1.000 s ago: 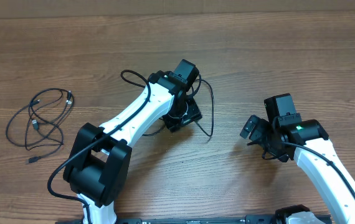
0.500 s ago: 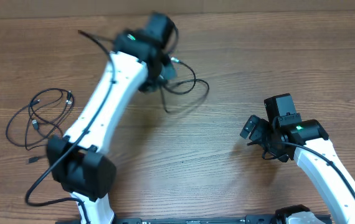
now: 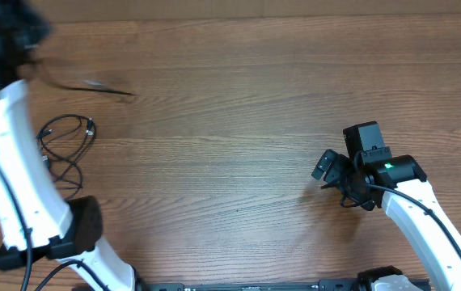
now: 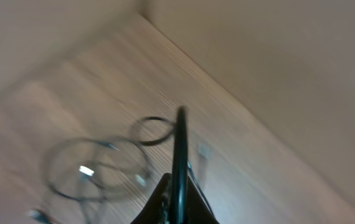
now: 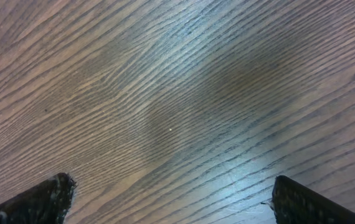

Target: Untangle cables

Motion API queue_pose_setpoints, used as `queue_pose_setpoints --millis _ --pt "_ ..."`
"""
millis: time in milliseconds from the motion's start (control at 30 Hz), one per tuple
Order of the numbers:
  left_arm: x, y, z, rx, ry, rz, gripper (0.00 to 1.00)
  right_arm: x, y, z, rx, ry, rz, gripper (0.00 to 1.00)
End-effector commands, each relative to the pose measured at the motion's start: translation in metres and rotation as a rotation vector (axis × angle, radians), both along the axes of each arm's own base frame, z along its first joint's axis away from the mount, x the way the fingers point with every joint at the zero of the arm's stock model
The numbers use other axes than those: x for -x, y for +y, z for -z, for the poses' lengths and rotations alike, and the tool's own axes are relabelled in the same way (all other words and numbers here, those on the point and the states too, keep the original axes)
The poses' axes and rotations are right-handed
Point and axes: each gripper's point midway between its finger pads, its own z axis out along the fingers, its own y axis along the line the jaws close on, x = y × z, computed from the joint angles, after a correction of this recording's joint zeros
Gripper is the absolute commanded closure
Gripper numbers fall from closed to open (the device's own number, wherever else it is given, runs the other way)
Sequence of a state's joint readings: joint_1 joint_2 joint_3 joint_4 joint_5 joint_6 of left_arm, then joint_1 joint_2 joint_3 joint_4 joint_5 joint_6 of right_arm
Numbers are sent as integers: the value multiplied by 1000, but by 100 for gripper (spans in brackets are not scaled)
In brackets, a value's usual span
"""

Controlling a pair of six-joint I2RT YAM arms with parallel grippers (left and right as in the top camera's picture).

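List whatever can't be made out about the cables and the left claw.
Left claw: overhead, motion-blurred and cut by the corner; open or shut unclear.
Blurred cable beside it: overhead, only a streak; left wrist view equally smeared, plugs unreadable.
Cable loops on the table: overhead, the left arm covers their left part.

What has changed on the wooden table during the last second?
The left gripper, shut on a thin black cable, swung from the middle of the wooden table to its far left corner, trailing that cable. The loose black cable loops at the left and the open right gripper stayed put.
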State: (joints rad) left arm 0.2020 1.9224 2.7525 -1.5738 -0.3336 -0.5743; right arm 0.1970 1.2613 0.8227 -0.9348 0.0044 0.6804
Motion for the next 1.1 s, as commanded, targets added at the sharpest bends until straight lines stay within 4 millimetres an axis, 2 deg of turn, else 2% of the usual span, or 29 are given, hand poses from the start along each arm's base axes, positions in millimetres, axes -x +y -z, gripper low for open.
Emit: queue_pose_setpoints --millis 0,100,167,267,500,733,800,867,900,1000,1067 --pt "35 44 -15 -25 -25 -145 95 -2 -2 0 7 -7 9 0" --pt "49 59 -2 31 6 -200 96 -2 -2 0 6 -10 9 0" --pt "50 59 8 68 37 -191 96 -3 -2 0 5 -11 10 0" --pt "48 59 14 75 56 -189 96 -2 -1 0 1 -8 8 0" --pt "43 54 19 116 52 -170 96 -2 1 0 -8 -7 6 0" --pt "31 47 14 145 2 -122 96 -2 1 0 -8 -7 6 0" --pt "21 40 10 161 -26 -58 96 -2 1 0 -9 -7 6 0" --pt "5 25 3 160 -58 86 96 -2 1 0 -9 -8 6 0" --pt "-9 8 -6 155 -96 245 96 -2 1 0 -8 -7 6 0" --pt "-25 -17 -23 128 -165 465 96 -2 1 0 -8 -7 6 0" --pt "-26 -17 -25 108 -167 481 96 -2 1 0 -8 -7 6 0"
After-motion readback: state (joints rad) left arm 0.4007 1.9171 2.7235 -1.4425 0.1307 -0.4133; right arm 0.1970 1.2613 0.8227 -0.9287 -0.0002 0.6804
